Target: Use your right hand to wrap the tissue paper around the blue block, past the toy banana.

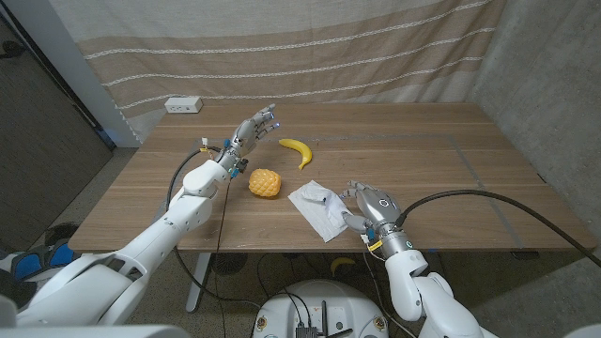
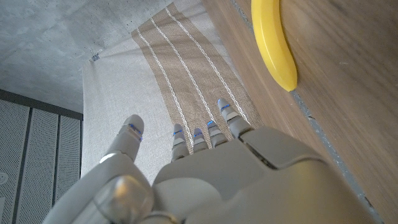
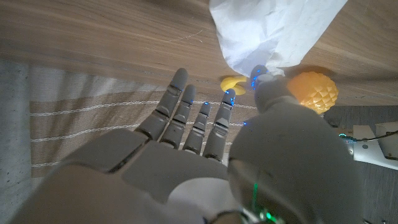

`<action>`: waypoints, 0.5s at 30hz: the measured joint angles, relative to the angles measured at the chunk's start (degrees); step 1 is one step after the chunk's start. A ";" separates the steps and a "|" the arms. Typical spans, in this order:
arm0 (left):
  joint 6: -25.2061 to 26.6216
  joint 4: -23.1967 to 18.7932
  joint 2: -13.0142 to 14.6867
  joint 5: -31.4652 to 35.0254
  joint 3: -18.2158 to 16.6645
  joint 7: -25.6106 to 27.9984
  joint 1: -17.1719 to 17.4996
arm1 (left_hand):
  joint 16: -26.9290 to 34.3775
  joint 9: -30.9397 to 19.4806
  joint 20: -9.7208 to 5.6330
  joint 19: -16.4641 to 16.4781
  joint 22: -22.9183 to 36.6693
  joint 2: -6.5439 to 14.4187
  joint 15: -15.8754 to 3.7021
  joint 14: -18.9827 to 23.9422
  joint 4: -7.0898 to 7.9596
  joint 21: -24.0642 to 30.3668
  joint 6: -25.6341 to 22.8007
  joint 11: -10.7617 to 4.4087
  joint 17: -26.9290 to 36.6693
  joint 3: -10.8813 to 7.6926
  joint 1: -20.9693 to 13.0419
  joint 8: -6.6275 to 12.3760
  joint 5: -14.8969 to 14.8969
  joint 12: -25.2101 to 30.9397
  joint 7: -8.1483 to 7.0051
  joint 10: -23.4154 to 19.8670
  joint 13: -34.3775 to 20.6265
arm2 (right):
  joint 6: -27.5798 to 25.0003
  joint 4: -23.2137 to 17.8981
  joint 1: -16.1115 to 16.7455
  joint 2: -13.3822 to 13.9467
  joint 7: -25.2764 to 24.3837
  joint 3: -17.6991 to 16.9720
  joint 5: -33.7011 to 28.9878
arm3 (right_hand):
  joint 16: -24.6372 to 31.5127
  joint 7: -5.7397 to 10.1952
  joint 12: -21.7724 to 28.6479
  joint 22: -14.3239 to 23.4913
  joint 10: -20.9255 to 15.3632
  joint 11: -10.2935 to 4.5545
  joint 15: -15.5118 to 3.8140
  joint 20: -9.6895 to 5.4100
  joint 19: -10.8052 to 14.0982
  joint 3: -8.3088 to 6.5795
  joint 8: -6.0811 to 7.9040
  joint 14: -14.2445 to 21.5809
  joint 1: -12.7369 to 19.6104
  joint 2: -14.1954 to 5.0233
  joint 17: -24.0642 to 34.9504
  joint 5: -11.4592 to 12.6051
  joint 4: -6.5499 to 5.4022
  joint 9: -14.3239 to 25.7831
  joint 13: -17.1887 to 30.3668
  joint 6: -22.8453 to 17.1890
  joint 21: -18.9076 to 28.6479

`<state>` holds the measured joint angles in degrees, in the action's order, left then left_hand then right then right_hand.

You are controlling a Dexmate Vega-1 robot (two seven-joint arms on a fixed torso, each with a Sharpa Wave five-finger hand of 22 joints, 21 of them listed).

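The tissue paper (image 1: pixel 319 208) lies crumpled on the wooden table (image 1: pixel 441 160), near its front edge; any blue block under it is hidden. The right hand (image 1: pixel 370 207) sits just beside the paper's right side, fingers spread, thumb (image 3: pixel 264 84) at the paper's edge (contact unclear). Beyond the paper lies the toy banana (image 1: pixel 298 149), with a yellow pineapple toy (image 1: pixel 265 183) to the paper's left. The left hand (image 1: pixel 254 126) hovers beyond the pineapple, fingers apart, holding nothing
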<state>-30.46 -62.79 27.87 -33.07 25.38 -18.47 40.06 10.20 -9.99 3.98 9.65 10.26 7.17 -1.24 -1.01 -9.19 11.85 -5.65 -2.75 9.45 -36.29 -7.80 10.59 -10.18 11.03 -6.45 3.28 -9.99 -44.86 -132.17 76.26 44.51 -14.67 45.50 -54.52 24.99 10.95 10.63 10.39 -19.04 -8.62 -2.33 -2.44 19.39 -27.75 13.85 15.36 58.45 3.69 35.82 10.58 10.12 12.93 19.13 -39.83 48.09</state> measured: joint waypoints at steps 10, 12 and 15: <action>-0.01 -0.87 0.39 0.02 -0.37 0.58 0.31 | 0.00 0.00 0.22 0.21 0.00 0.00 0.00 0.00 0.05 0.00 0.00 -0.01 0.00 0.40 0.00 0.00 0.00 0.00 0.00 0.00 0.00 | -1.00 0.09 1.06 0.04 2.74 -0.32 -2.47 | -1.09 1.57 0.00 -0.27 3.02 -0.21 0.00 0.18 -2.04 1.27 0.00 -2.81 1.88 0.52 -0.53 0.00 -0.16 -0.15 -0.33 0.44 -0.65; -0.01 -0.98 0.44 -0.04 -0.45 0.58 0.31 | 0.00 0.00 0.21 0.21 0.00 0.00 0.22 0.22 0.06 0.00 0.00 -0.01 0.00 0.40 0.00 0.00 0.00 0.00 0.00 0.01 0.00 | -1.05 0.35 1.19 -0.08 3.22 -0.34 -2.88 | -1.57 1.57 0.00 -0.27 3.57 -0.70 0.09 0.08 -2.14 1.27 0.00 -3.52 2.40 0.67 -0.70 0.00 -0.16 -0.15 -0.54 0.44 -0.65; -0.01 -1.07 0.49 -0.21 -0.51 0.55 0.31 | 0.00 0.00 0.21 0.21 0.00 0.00 0.15 0.47 0.06 0.00 0.01 -0.01 0.00 0.40 0.00 0.00 0.00 0.00 0.00 0.01 0.00 | -1.13 0.70 1.26 -0.30 3.74 -0.34 -3.48 | -1.73 1.57 0.00 -0.27 4.54 -0.91 -0.10 0.10 -2.58 1.51 -0.28 -4.12 3.60 0.31 -0.80 0.00 0.08 -0.15 -0.55 0.44 -0.99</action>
<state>-30.47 -63.86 28.36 -33.28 24.86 -17.92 40.38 10.20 -9.99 4.19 9.86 10.26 7.17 -1.08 -0.55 -9.13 11.85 -5.65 -2.75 9.45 -35.89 -7.79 10.59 -10.18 11.03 -6.45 3.29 -9.99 -45.99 -131.47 77.52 44.21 -10.93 45.15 -58.00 23.26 12.52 10.63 10.12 -14.50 -9.53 -2.43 -2.34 16.81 -26.24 13.57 11.24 62.05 4.00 35.02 10.58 10.20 12.78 18.58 -39.38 47.10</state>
